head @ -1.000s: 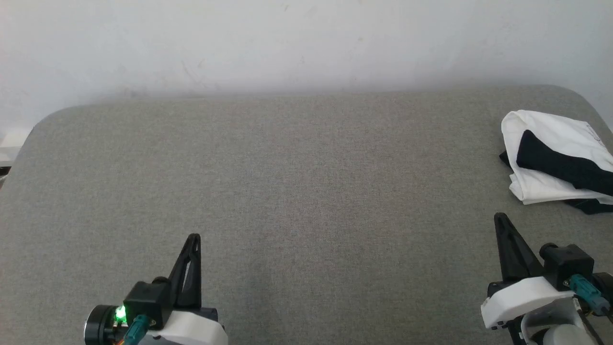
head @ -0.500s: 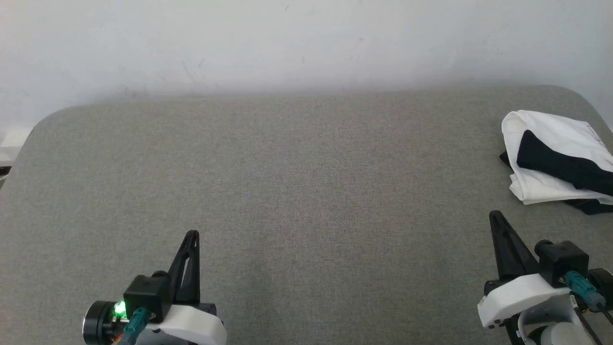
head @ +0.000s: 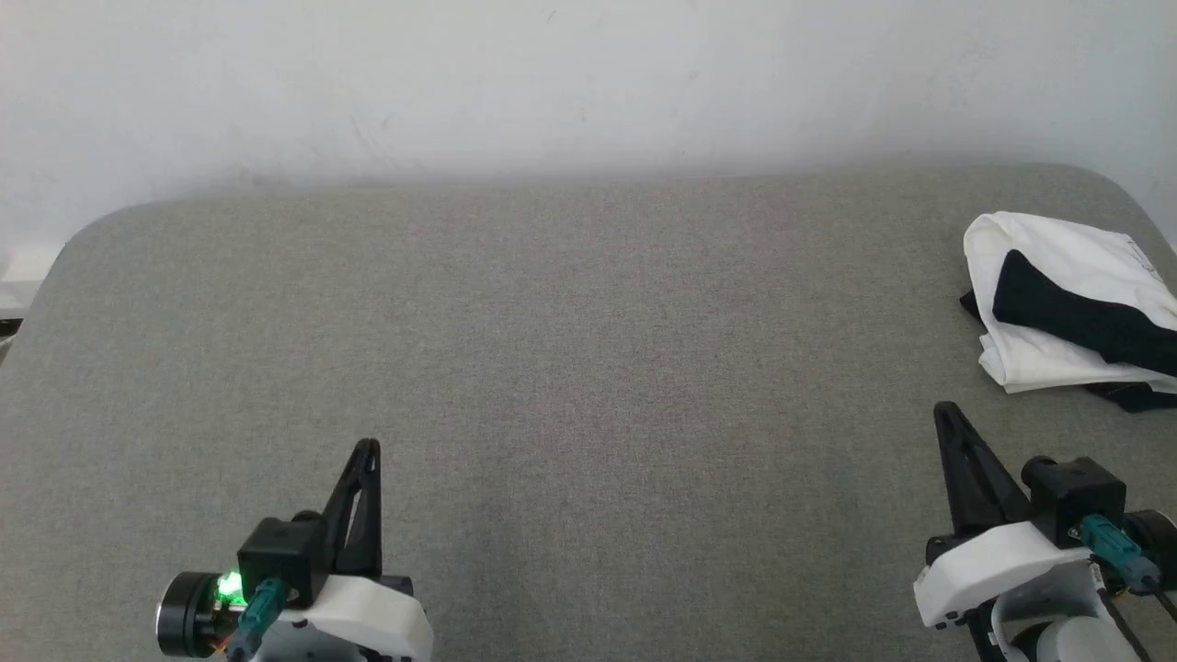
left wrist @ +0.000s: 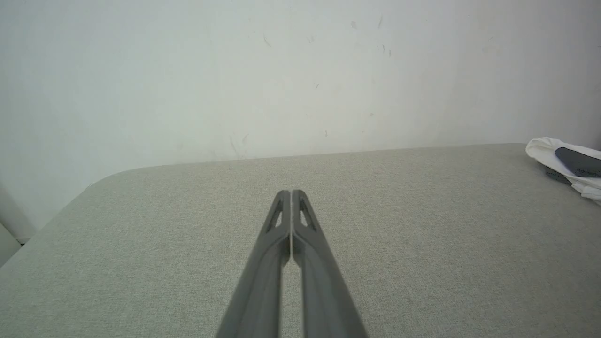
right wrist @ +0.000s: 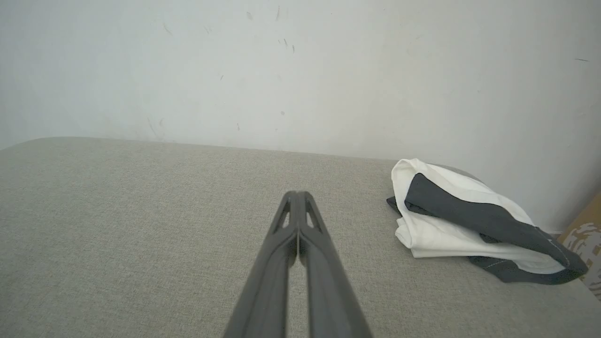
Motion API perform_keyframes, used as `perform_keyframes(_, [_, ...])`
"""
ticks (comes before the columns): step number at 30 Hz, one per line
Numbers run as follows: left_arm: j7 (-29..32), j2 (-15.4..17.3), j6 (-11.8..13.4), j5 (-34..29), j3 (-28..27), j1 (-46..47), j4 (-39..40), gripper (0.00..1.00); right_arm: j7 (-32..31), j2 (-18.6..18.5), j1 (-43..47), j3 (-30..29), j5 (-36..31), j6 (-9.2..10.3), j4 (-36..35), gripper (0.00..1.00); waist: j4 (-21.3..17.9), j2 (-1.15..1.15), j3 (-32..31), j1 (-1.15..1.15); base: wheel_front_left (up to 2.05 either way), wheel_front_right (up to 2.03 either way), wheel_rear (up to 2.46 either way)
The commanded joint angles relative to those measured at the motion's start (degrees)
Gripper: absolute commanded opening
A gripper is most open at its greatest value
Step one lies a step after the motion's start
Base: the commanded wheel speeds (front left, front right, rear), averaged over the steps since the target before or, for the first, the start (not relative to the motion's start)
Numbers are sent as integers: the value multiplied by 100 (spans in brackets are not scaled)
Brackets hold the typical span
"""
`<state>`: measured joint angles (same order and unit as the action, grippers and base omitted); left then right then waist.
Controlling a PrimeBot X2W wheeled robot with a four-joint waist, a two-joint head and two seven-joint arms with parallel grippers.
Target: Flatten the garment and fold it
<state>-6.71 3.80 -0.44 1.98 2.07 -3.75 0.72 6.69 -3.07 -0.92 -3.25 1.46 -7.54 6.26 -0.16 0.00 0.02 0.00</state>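
Both pincers are clenched, and each one grasps nothing. In the head view the left pincer (head: 368, 447) is at the near left and the right pincer (head: 942, 410) at the near right, and both point toward the far side. In each wrist view the two long dark fingers lie against each other at the tips and make one thin wedge, with a narrow slit lower down. Both wedges hang above bare cloth and are well apart from the shirt.

The garment (head: 1057, 267) lies at the far right corner of the worktop (head: 588, 368), partly cut by the right edge of the head view. It is a folded, slightly crumpled bundle of thin soft white cloth. One long black sleeve (right wrist: 479, 218) lies across the top of it in a slant, and more black cloth comes out from under the near edge. The right pincer is the nearer of the two to it, but is not touching it.

The worktop is wide and covered with a grey-beige woven cloth of fine, even grain. It is flat, with rounded far corners. Behind it stands a plain white wall (head: 588, 83) with some small dark marks and scratches. In the right wrist view a brown thing with a pale print (right wrist: 584, 234) shows at the right edge, beyond the worktop; what it is I cannot tell. A small green light (head: 228, 582) glows on the left wrist.
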Motion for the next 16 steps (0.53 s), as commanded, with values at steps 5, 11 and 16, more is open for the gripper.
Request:
perform_keyframes(5, [85,-33,25,-57,-51,143,-23,0,-82,12,35,57,-66,3,-101,0,2,0,0,0,0,0,0])
perform_keyframes(11, [155,-40,28,-74,-70,171,-29,0,-152,13,41,89,-75,3,-164,0,3,0,0,0,0,0,0])
perform_keyframes(16, [214,-46,30,-88,-85,194,-34,0,-211,14,47,116,-83,4,-217,0,5,0,-1,0,0,0,0])
